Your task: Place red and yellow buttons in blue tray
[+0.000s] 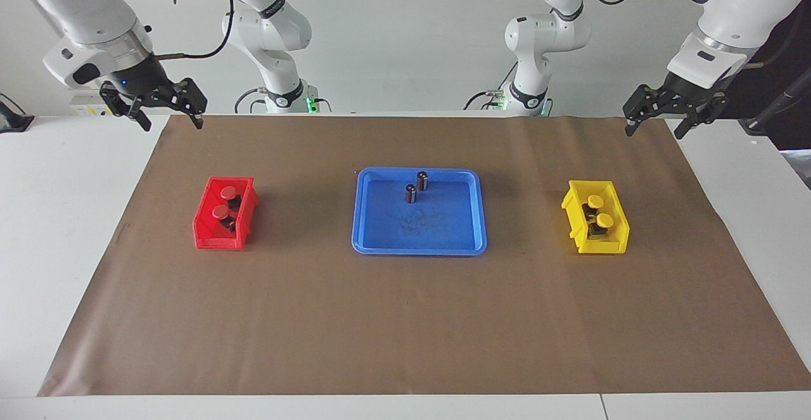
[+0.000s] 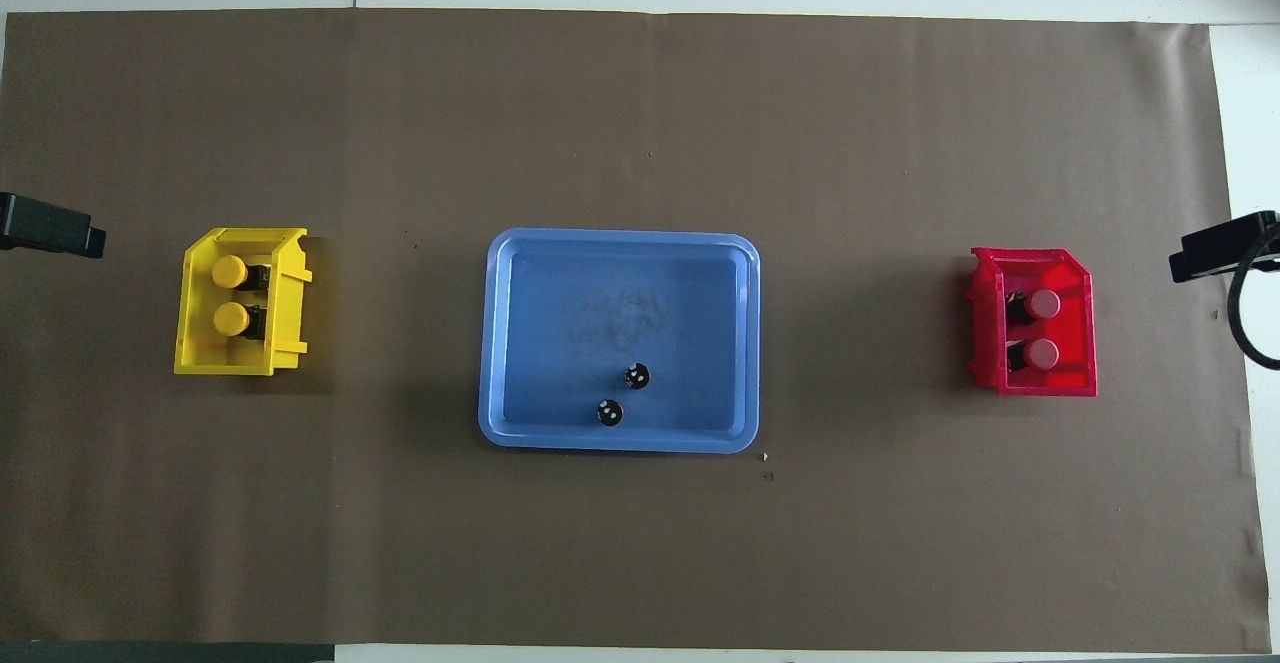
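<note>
You've got nothing moved yet. Left gripper (image 1: 656,122) and right gripper (image 1: 166,111) both hang wide open, empty. Yellow buttons (image 1: 599,211) sit in the yellow bin (image 1: 613,236) below the left fingers; red buttons (image 1: 223,202) in the red bin (image 1: 212,237) below the right. Blue tray (image 1: 419,249) between them holds only two brown cylinders (image 1: 416,187). All four remain.

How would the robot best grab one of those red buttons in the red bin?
Probably by the round cap of a red button, coming straight down from above. The cap tops everything else in the red bin, whose walls block any sideways approach, and the button's dark base sits low inside.
</note>
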